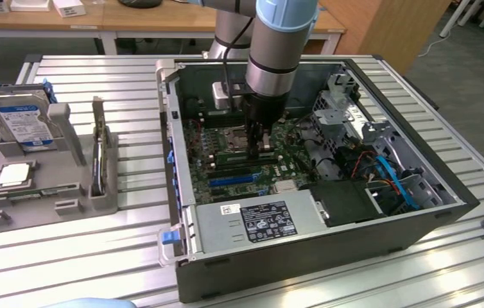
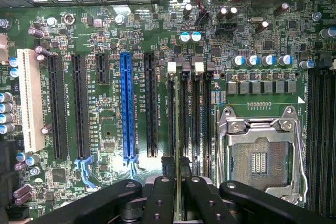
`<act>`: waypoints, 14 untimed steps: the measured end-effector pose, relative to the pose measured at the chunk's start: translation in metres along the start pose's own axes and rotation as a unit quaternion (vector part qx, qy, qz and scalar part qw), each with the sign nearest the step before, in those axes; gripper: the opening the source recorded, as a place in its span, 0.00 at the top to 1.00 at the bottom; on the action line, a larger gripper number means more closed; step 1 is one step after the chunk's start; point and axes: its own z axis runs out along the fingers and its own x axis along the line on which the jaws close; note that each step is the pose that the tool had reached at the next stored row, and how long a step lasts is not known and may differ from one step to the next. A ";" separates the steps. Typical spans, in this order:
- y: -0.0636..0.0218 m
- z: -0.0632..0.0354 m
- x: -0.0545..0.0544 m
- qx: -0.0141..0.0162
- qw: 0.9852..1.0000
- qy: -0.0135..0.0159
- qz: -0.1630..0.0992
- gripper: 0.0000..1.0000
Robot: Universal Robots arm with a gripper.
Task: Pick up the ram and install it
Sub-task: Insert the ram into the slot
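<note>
The robot arm reaches straight down into an open computer case [image 1: 311,269] that lies on its side on the slatted metal bench [image 1: 96,77]. In the exterior view the hand [image 1: 259,144] stands near the middle of the motherboard [image 1: 224,163], with the CPU socket [image 1: 224,138] just beside it at 9 o'clock and the power supply [image 1: 259,221] at 6 o'clock.

In the wrist view the hand [image 2: 178,167] is almost closed. Its 2 dark fingers [image 2: 160,192] pinch the ram [image 2: 179,177], seen edge-on as a thin strip between them. The ram is upright and lined up lengthwise with the bank of 4 DIMM slots [image 2: 195,119], over the side of the bank farther from the CPU socket [image 2: 260,150]. I cannot tell which of the slots it is over, nor whether its lower edge touches one. On the far side of the bank from the socket run a black expansion slot [image 2: 151,103], then a blue one [image 2: 127,103]; a white slot [image 2: 29,98] lies well apart.

At 9 o'clock from the case in the exterior view, a grey fixture [image 1: 79,205] sits on the bench. It holds a hard drive [image 1: 21,122] standing upright at its 12 o'clock end, and a square CPU chip [image 1: 15,174] lies flat at 6 o'clock from the drive.
</note>
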 end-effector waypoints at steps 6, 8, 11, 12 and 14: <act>-0.0006 0.0000 0.000 -0.001 1.000 0.000 0.000 0.86; -0.0007 0.0000 0.000 -0.001 1.000 0.000 -0.001 0.86; -0.0007 0.0000 0.000 -0.001 1.000 0.000 -0.005 0.86; -0.0007 0.0000 0.000 -0.001 1.000 0.000 -0.007 0.86; -0.0007 0.0000 0.000 -0.001 1.000 0.000 -0.011 0.86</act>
